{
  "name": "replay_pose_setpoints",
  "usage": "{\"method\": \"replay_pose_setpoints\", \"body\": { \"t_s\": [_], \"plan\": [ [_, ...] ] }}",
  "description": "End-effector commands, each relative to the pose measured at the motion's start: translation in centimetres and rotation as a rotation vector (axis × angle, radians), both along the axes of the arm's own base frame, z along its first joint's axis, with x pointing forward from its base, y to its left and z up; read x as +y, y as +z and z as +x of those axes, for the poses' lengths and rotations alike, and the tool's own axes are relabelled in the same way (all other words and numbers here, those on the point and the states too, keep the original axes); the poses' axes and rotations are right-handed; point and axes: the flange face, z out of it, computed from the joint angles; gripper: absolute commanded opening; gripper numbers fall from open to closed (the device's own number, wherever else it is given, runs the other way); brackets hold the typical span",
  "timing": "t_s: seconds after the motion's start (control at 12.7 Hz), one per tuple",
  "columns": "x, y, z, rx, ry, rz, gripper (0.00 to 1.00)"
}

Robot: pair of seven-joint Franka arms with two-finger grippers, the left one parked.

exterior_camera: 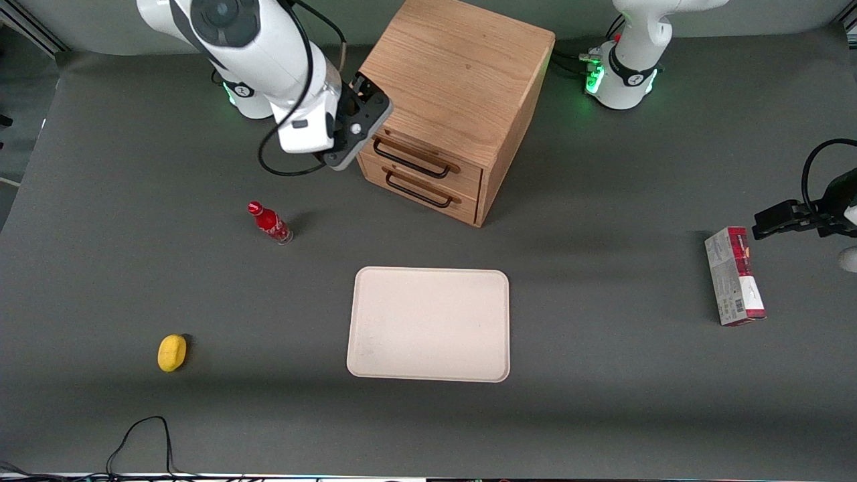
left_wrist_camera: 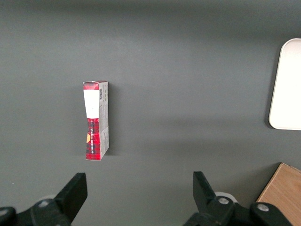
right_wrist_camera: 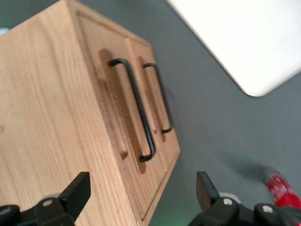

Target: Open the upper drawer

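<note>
The oak cabinet (exterior_camera: 462,73) stands at the table's back, with both drawers shut. The upper drawer (exterior_camera: 469,175) carries a long black wire handle (exterior_camera: 410,158); the lower twin drawer (exterior_camera: 462,204) sits under it. My right gripper (exterior_camera: 367,107) hovers at the cabinet's upper front corner, at the working arm's end of the upper handle, and touches nothing. In the right wrist view the gripper (right_wrist_camera: 141,193) is open and empty. Its fingers (right_wrist_camera: 77,190) straddle the cabinet's front edge, with the upper drawer's handle (right_wrist_camera: 138,113) just ahead and the lower drawer's handle (right_wrist_camera: 160,96) beside it.
A cream tray (exterior_camera: 428,325) lies in front of the cabinet, nearer the front camera. A red bottle (exterior_camera: 270,223) stands below the gripper. A yellow fruit (exterior_camera: 172,352) lies toward the working arm's end. A red and white box (exterior_camera: 734,276) lies toward the parked arm's end.
</note>
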Motion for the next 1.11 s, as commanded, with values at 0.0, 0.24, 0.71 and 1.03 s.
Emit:
{"method": "replay_pose_setpoints", "body": {
  "t_s": [0.0, 0.24, 0.71, 1.03],
  "plan": [
    [1.2, -3.6, 1.1, 0.062, 0.095, 0.060, 1.00],
    [2.1, -8.2, 0.7, 0.049, 0.115, 0.078, 1.00],
    [3.0, -13.1, 1.1, 0.028, 0.134, 0.054, 1.00],
    [3.4, -15.1, 1.5, -0.005, 0.139, 0.047, 1.00]
  ]
}}
